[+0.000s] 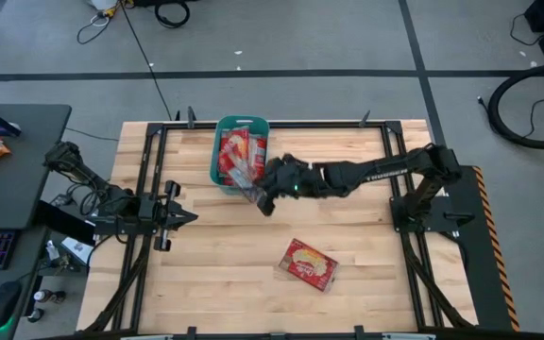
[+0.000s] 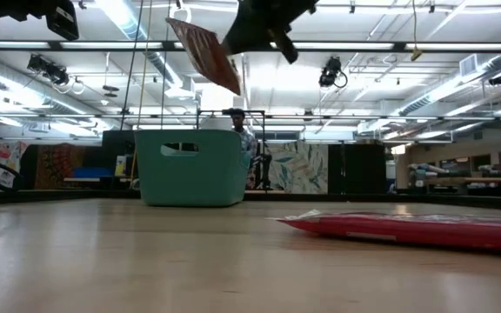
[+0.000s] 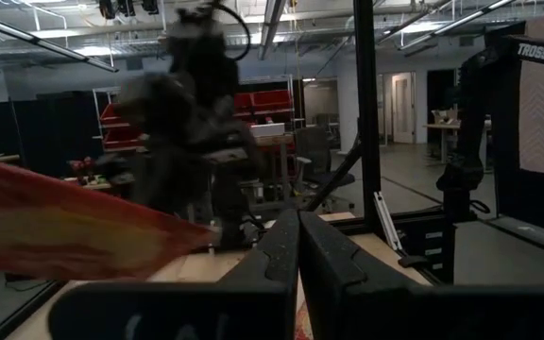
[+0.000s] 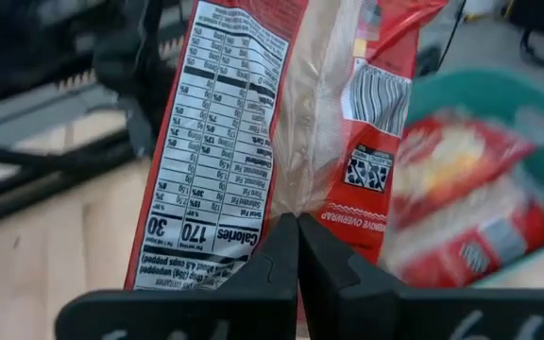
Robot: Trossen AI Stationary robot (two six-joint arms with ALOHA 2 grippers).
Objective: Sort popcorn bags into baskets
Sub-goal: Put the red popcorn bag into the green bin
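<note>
The right arm reaches out nearly flat across the table toward the teal basket (image 1: 223,151), wrist bent a little down; the right gripper (image 1: 261,200) sits just beside the basket's near corner, fingers pinched tight on a popcorn bag (image 1: 245,188) that hangs off them, partly over the rim; from table height that bag (image 2: 205,54) dangles tilted, well above the basket (image 2: 191,167), not touching it. The right wrist view shows the two dark fingers (image 4: 270,260) clamped on the bag's back seam (image 4: 296,142); the nutrition panel reads "Calories 170" and "30", there's a barcode patch and the words "Remove overwrap" next to it; the rest of the print is too small to make out. More red bags (image 1: 238,151) already lie inside the basket; one more popcorn bag (image 1: 309,263) lies flat on the wood, well apart from the basket, toward the table's front edge. The left arm is folded back at the table's side, a short way from the basket; its left gripper (image 1: 183,217) is closed on nothing; "TROSSEN" is printed on the right arm's link (image 3: 540,53).
</note>
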